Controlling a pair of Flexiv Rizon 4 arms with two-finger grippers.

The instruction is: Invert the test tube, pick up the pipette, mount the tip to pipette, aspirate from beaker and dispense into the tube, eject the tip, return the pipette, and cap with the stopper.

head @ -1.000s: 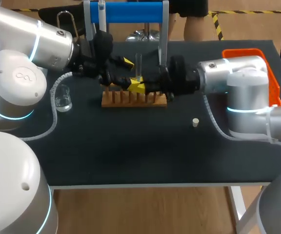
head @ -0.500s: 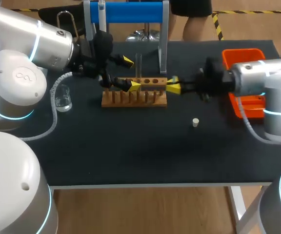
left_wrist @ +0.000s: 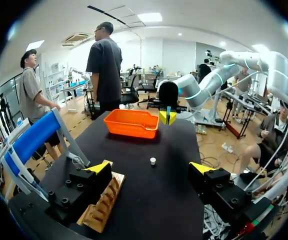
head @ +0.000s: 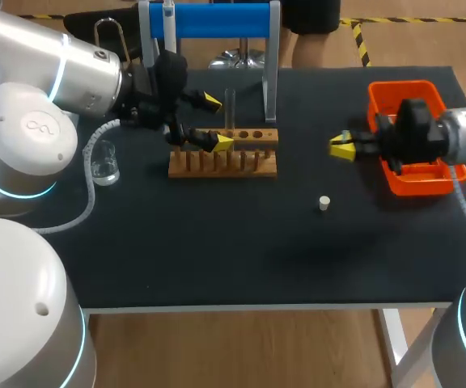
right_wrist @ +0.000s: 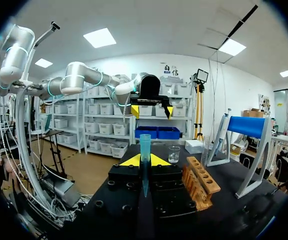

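Note:
A clear test tube (head: 230, 109) stands upright in the wooden rack (head: 223, 162). My left gripper (head: 217, 121) is open just left of the tube, touching nothing; in the left wrist view the gripper (left_wrist: 150, 167) is wide apart over the dark table. My right gripper (head: 342, 145) hangs beside the orange tray (head: 415, 182), shut on a blue pipette tip (right_wrist: 144, 150) that points down between its fingers. The pipette (head: 168, 16) hangs on the blue stand (head: 217, 20). A glass beaker (head: 103, 162) stands at the left. The white stopper (head: 324, 203) lies on the table.
The blue stand's legs (head: 271, 81) rise right behind the rack. The orange tray sits at the table's right edge under my right wrist. A dark tabletop (head: 217, 250) stretches in front of the rack, with only the stopper on it.
My right arm has pulled back from the rack to the right, over to the orange tray, still shut on the tip. The left arm has kept its place by the tube.

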